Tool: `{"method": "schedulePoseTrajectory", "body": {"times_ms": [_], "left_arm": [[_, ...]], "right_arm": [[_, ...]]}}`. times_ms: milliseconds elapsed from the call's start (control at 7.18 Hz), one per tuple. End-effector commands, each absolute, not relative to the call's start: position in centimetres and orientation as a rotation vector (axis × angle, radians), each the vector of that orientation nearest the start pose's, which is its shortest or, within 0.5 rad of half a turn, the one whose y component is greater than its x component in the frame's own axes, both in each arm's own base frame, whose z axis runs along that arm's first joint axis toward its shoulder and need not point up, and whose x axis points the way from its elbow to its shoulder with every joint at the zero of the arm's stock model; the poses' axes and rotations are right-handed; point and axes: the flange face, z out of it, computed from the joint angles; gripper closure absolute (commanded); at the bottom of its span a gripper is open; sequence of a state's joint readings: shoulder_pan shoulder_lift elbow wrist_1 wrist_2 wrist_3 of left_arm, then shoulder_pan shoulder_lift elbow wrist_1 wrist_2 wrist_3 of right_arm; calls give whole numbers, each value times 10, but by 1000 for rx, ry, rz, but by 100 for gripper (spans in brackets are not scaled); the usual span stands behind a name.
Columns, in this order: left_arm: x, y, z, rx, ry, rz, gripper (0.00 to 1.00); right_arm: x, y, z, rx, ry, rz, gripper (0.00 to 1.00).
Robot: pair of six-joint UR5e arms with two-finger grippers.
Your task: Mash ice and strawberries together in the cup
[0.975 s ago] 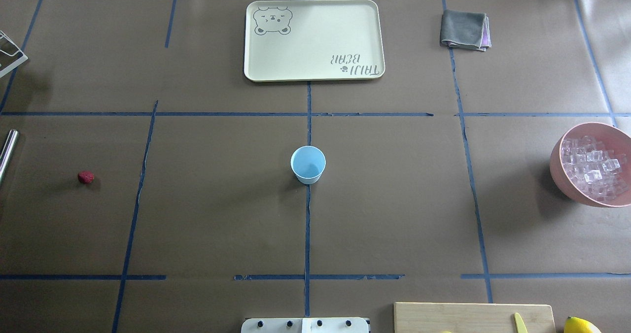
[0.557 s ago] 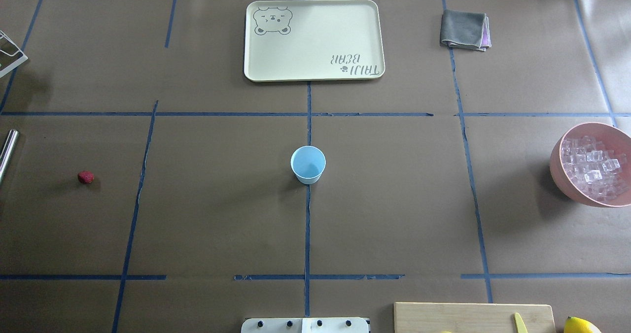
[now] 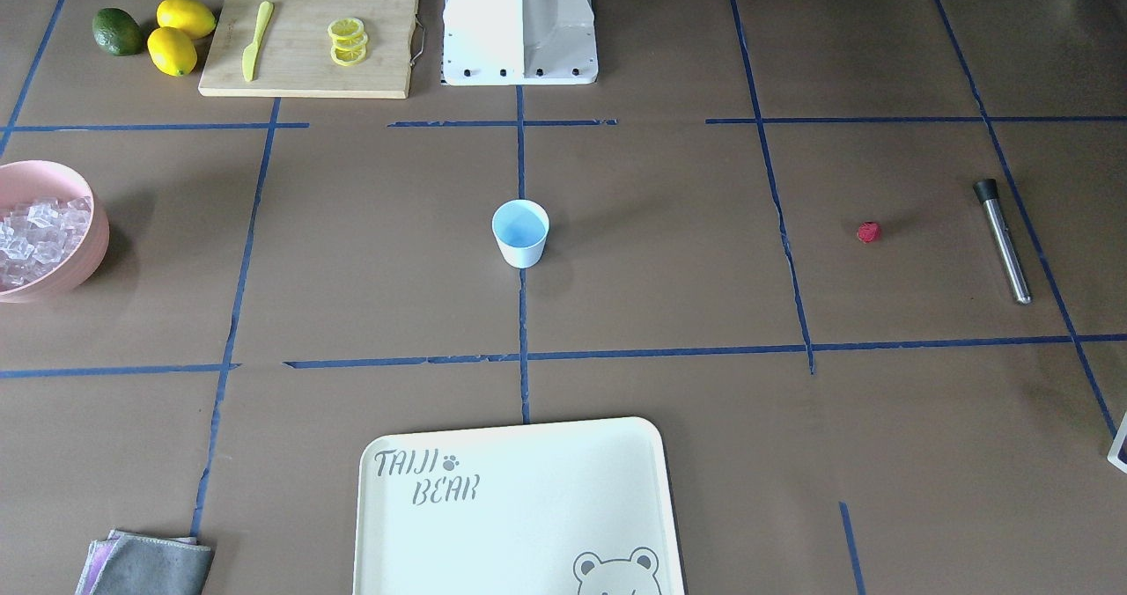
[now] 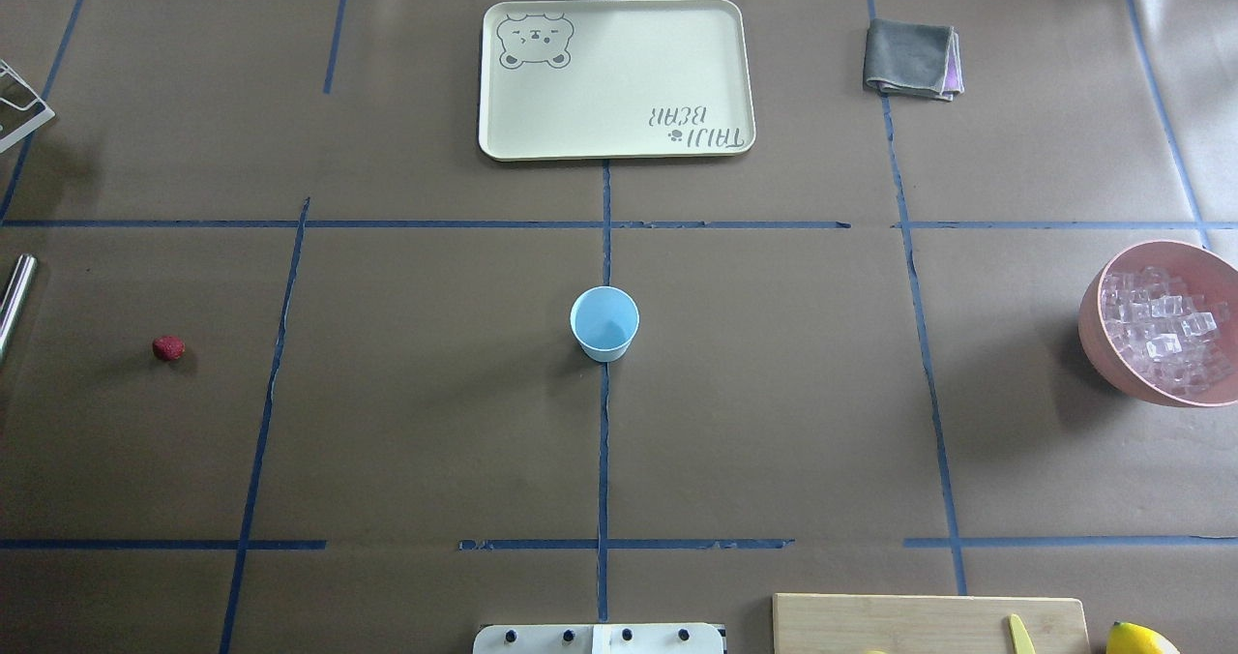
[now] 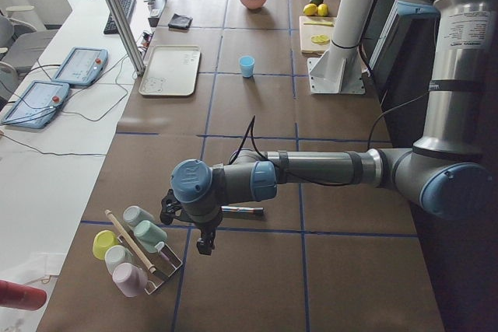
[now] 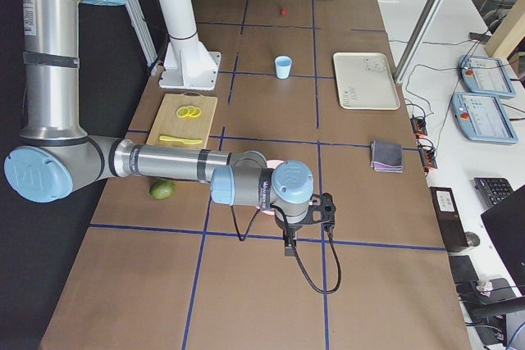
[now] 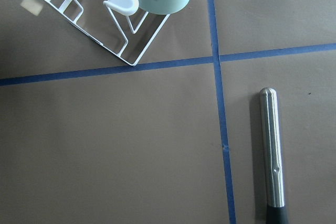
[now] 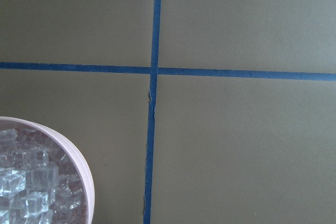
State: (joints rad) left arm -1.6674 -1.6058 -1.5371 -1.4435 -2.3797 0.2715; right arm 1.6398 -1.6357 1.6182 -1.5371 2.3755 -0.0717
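Overhead and front views face each other, sharing the cup [image 4: 604,323] on the counter [image 4: 435,422]. 2 side views look lengthwise. Wrist cams sit close, pointing straight down.

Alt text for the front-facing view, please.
An empty blue cup stands mid-table; a strawberry and a metal muddler lie toward the view's right, a pink bowl of ice at its left edge. No arm is in view here.
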Motion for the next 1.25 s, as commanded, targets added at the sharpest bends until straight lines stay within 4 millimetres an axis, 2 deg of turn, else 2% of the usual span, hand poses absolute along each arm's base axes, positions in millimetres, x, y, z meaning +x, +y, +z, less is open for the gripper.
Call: {"method": "schedulePoseTrajectory", "body": {"times_ms": [0,139,279,697,836,975,1115], "left_arm": [[-109,-490,666,34,817,115,0],[-109,-490,666,34,817,115,0],[-109,-491,664,38,816,117,0],[-111,-492,661,45,815,117,0],[-111,-492,661,45,815,117,0],[-111,-492,661,45,815,117,0],[-111,-491,661,43,815,115,0]], "right_arm": [[80,-467,629,114,-800,-57,0],[69,-478,602,156,-779,-107,0],[68,-484,581,196,-781,-122,0],[27,-489,554,184,-798,-155,0],[0,-489,527,191,-799,-169,0],[-8,-487,523,138,-818,-47,0],[-25,-483,503,110,-835,30,0]]}}
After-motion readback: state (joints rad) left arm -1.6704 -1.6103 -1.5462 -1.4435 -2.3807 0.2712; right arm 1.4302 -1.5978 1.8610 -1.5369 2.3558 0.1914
